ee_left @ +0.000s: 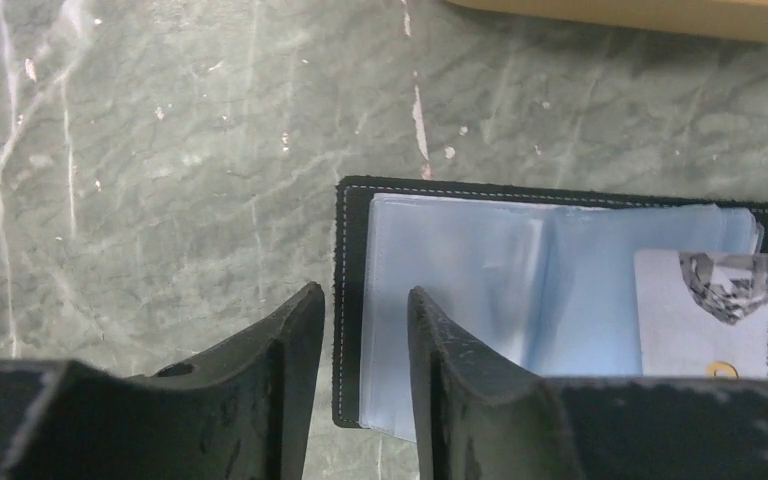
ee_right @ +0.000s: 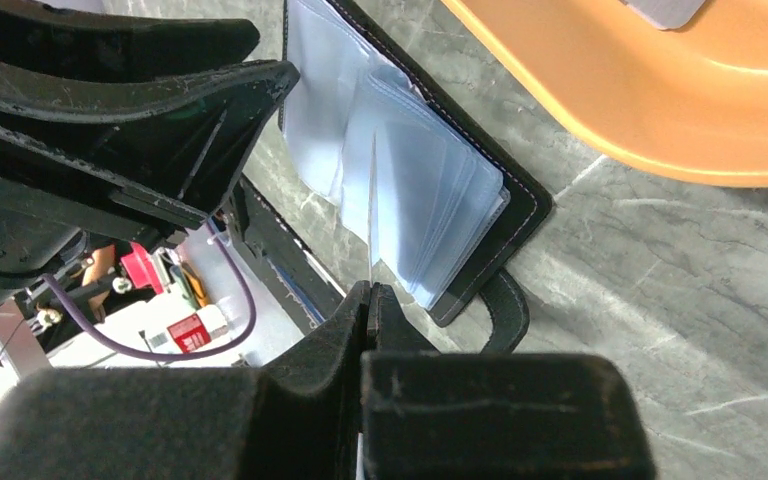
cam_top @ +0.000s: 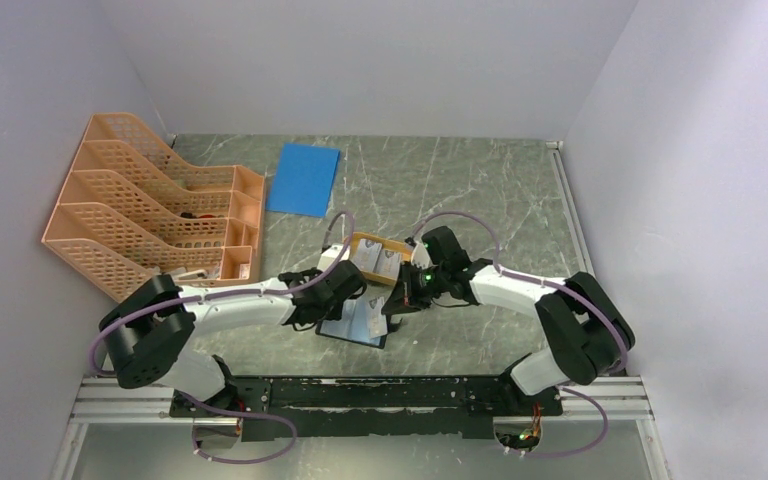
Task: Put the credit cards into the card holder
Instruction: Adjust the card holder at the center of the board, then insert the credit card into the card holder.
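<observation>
The black card holder [cam_top: 357, 326] lies open on the table with its bluish-clear pockets [ee_left: 520, 270] facing up. My left gripper [ee_left: 365, 300] is open, and its fingers straddle the holder's left edge. My right gripper [ee_right: 370, 290] is shut on a pale credit card [ee_right: 371, 215]. The card shows edge-on, with its far end among the holder's pockets [ee_right: 410, 200]. In the left wrist view a printed silvery card [ee_left: 720, 310] shows over the pockets' right side. More cards [cam_top: 378, 260] lie in the orange dish [cam_top: 360, 243] just beyond the holder.
A peach mesh file rack [cam_top: 150, 210] stands at the far left. A blue flat sheet [cam_top: 303, 178] lies behind the dish. The orange dish's rim [ee_right: 660, 110] is close behind the holder. The holder's black strap [ee_right: 508, 310] loops out beside my right fingers.
</observation>
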